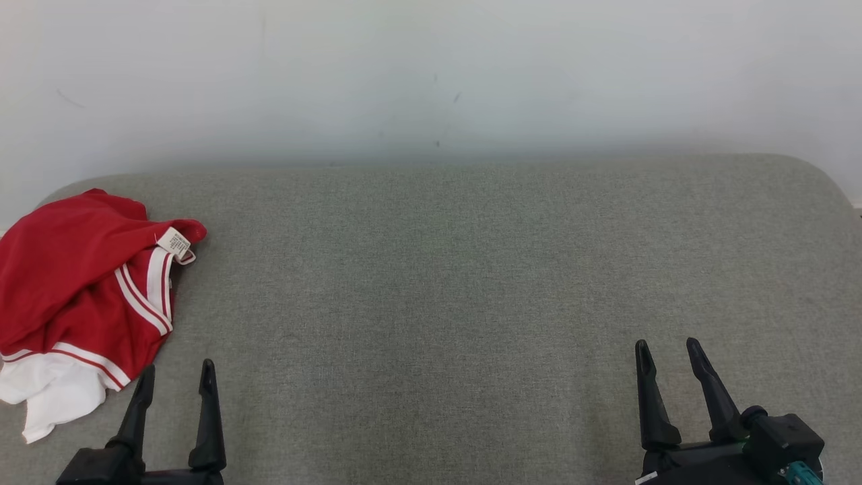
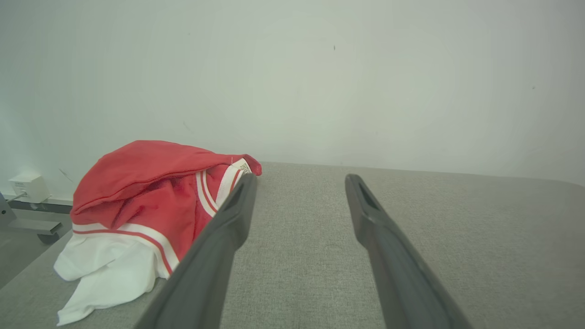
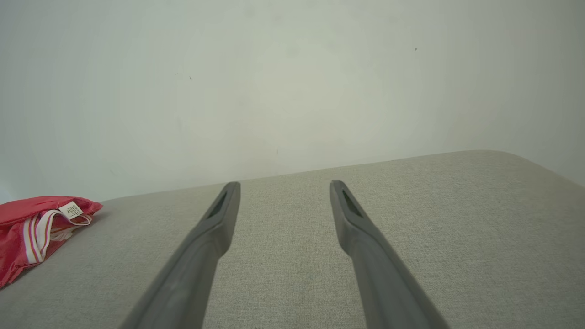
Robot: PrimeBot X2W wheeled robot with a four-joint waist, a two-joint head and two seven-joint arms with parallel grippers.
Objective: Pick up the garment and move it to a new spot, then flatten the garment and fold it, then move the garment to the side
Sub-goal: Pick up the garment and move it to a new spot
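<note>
A crumpled red garment (image 1: 74,269) with white stripes and a white part lies in a heap at the far left of the grey padded table (image 1: 471,283). A white label sticks out at its upper right. My left gripper (image 1: 177,376) stands open at the lower left, just right of the heap's lower edge, with nothing between its fingers. In the left wrist view the garment (image 2: 137,201) sits left of the open left gripper (image 2: 299,183). My right gripper (image 1: 668,351) is open at the lower right, far from the cloth. The right wrist view shows the right gripper (image 3: 283,189) open and the garment (image 3: 36,226) at far left.
A pale wall (image 1: 431,74) rises directly behind the table. The table's rounded right corner (image 1: 818,175) curves away at the back. In the left wrist view a small white box (image 2: 28,186) and a grey frame sit beyond the table's left edge.
</note>
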